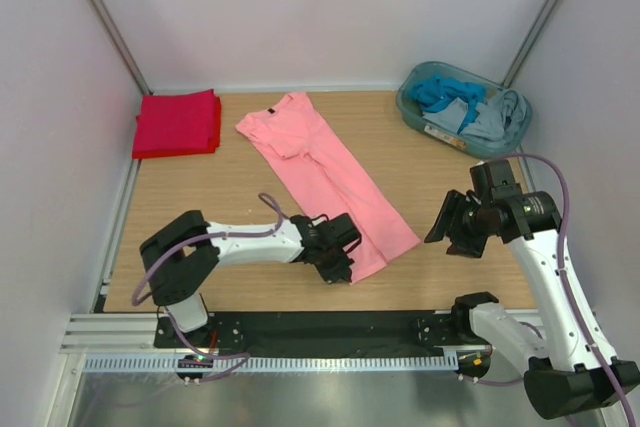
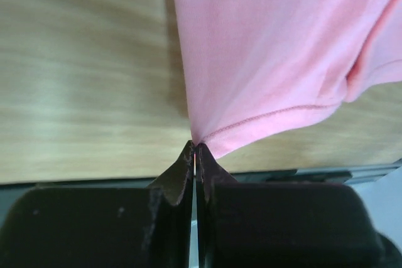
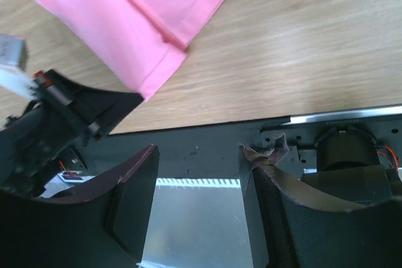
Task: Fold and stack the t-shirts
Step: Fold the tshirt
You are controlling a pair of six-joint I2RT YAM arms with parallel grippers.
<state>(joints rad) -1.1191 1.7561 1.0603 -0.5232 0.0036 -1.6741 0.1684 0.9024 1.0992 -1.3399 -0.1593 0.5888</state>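
1. Pinching the salmon-pink t-shirt (image 2: pixel 276 48) by its hem corner, my left gripper (image 2: pixel 195 145) is closed tight; the cloth spreads ahead of it.
2. I should lift low and pull the hem corner left and back to straighten the shirt.
3. My right gripper (image 3: pixel 201 152) gapes empty.

The left arm (image 1: pixel 250 240) is laid out low over the desk (image 1: pixel 200 197), its upper link folded back above the base and the white forearm stretched rightward. The left gripper (image 1: pixel 338 265) is pressed shut at desk level. In the left wrist view its fingertips (image 2: pixel 185 161) are seen meeting with no gap, a hem corner of the salmon-pink t-shirt (image 2: pixel 270 48) pinched between them. The right arm (image 1: pixel 555 277) is raised from its base at the near right edge and bent leftward at the wrist. The right gripper (image 1: pixel 455 232) is held in the air, clear of the desk — its jaws are parted and nothing is gripped between them.
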